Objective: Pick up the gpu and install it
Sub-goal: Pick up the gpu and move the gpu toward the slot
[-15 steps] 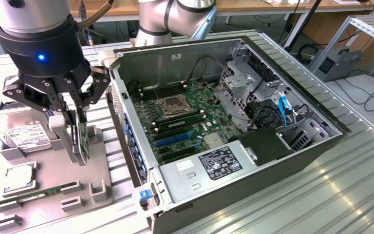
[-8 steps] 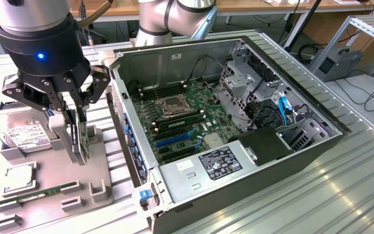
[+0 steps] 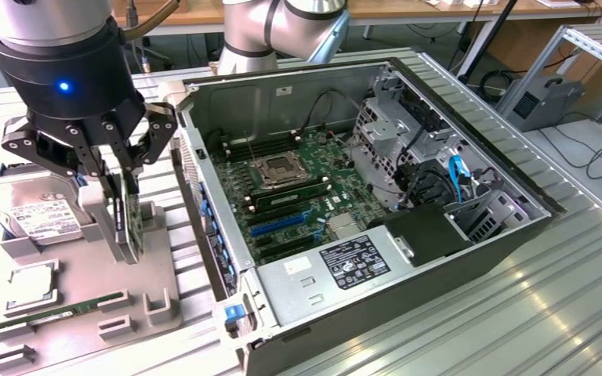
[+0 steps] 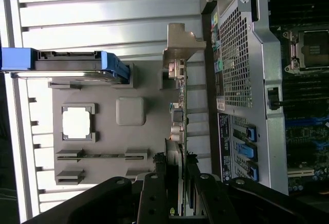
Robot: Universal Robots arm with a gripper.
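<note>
Now the hand (image 3: 121, 188) grips the gpu (image 3: 128, 231), which stands on edge in the gray tray (image 3: 165, 274) on the ribbed metal surface (image 3: 489, 313). The open case (image 3: 280, 94) wall is just beside it. The far surface is not bare.

The pincer (image 4: 176, 165) hides one end of the gpu (image 4: 177, 106); the hard drive (image 4: 67, 60) runs off-frame.

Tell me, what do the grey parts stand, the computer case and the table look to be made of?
Grey parts stand: likely plastic, with a matte finish, moulded slots and rounded edges.
Computer case: sheet metal, dull grey, with folded edges and punched vent holes.
Table: probably aluminium, brushed and ribbed, catching bright streaks of light.
</note>
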